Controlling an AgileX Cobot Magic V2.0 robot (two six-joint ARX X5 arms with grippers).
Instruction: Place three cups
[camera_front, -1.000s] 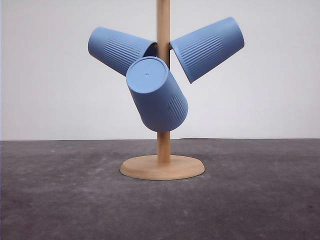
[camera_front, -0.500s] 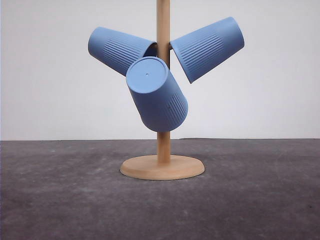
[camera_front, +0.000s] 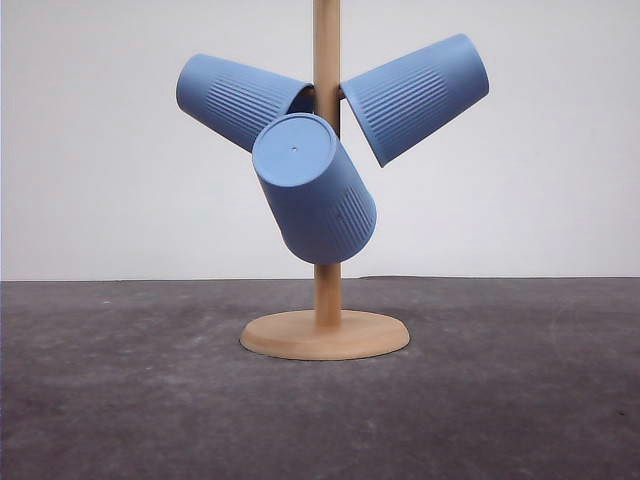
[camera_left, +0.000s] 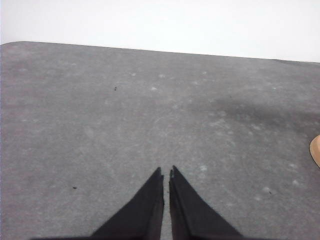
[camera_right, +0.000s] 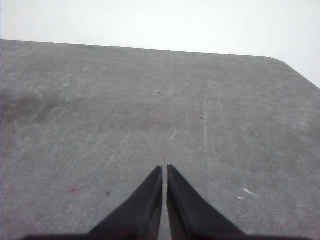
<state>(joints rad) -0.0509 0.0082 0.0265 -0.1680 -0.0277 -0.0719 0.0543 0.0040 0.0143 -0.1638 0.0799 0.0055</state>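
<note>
Three cups (camera_front: 313, 188) hang on the wooden stand (camera_front: 325, 333) at twelve o'clock, while the left gripper (camera_left: 166, 172) and right gripper (camera_right: 164, 169) sit pressed together, empty.

Wooden post (camera_front: 326, 50) cropped above

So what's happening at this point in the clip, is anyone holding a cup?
Nothing is being handled. All three cups hang on the wooden stand: the left cup and the right cup angle outward from the post, and the front cup points its flat base toward the camera. The left gripper and the right gripper are both shut and empty above the bare grey table.
</note>
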